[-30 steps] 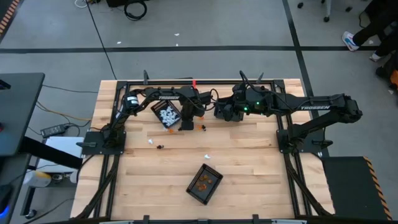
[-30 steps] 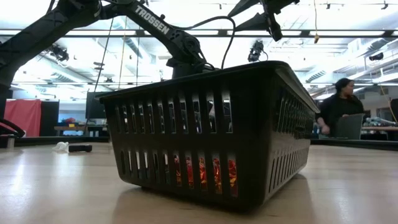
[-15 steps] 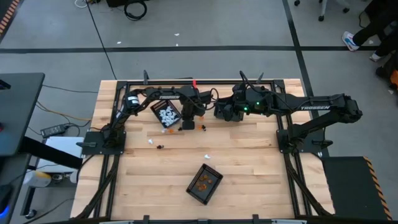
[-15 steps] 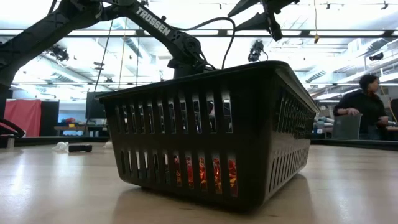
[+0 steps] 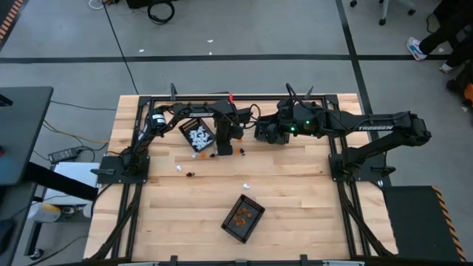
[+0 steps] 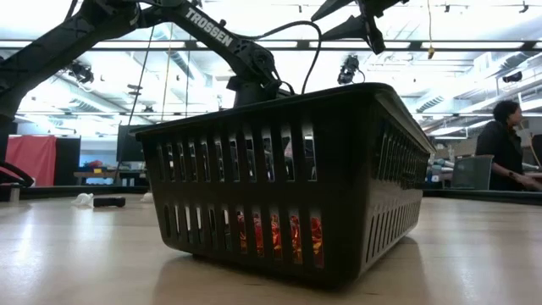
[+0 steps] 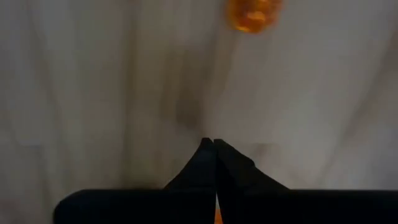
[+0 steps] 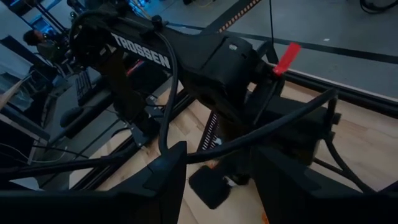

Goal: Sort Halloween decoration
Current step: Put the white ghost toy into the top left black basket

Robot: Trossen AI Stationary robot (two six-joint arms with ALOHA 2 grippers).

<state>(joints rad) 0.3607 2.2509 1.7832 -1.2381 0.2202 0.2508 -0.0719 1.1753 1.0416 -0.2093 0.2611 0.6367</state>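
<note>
Left end effector (image 5: 219, 153): lowered to the table (image 5: 295, 199) at the far centre, just right of the basket of white trinkets (image 5: 197, 135); fingers (image 7: 208, 163) pressed together, a sliver of orange visible at their base, likely a pinched trinket.
Right end effector (image 5: 262, 133): parked at the far centre, right of the left one; fingers (image 8: 163, 177) spread, holding nothing.
Orange trinket (image 5: 241, 151): loose on the table just right of the left end effector.
Other loose trinkets: white piece (image 5: 178, 168), black piece (image 5: 191, 174), white piece (image 5: 245, 182), all mid-table.
Basket of orange trinkets (image 5: 243, 218): near centre, well apart from the pickup spot.
Risk: slip of a tiny piece from the fingertips during the long carry; drop into the adjacent white basket.
Hidden: grip contents barely visible in the left wrist view; third basket not identifiable; low view blocked by the near basket.
</note>
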